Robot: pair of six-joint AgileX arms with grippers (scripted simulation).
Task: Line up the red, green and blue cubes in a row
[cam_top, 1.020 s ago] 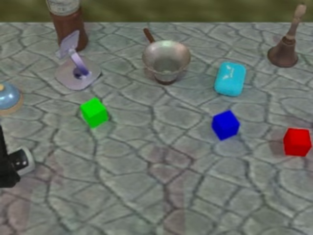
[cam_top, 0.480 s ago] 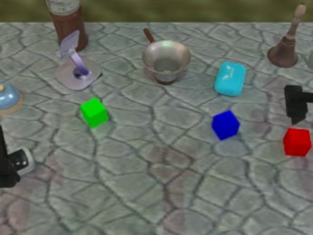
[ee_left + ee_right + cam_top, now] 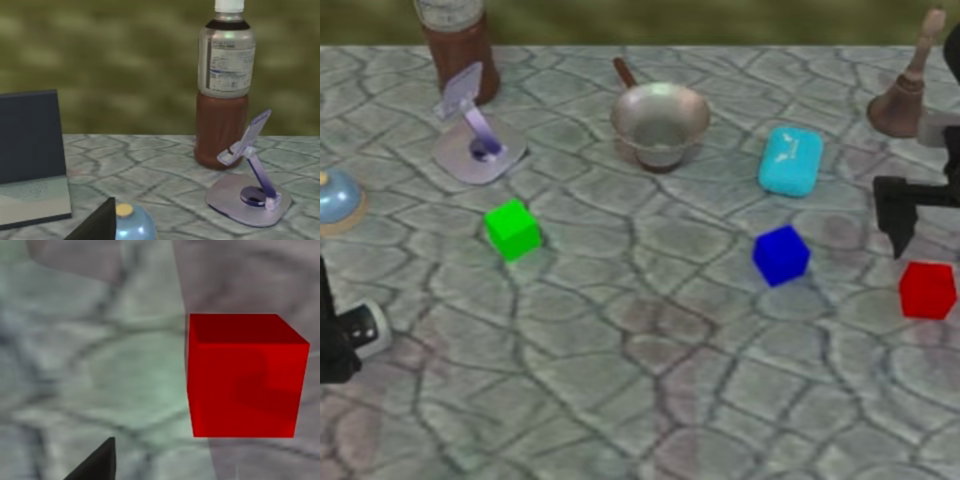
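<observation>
The right hand [image 3: 920, 235] hangs at the table's right edge, fingers spread and pointing down (gripping nothing), just beyond the small matte red cube [image 3: 927, 290]. The left arm sits parked at the near left.

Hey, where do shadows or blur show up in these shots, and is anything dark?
Top view: the right gripper throws a faint shadow on the table near the red cube. Right wrist view: a shadow crosses the cube's face. Left wrist view: the backdrop behind the bottle is blurred. No view is dark.
</observation>
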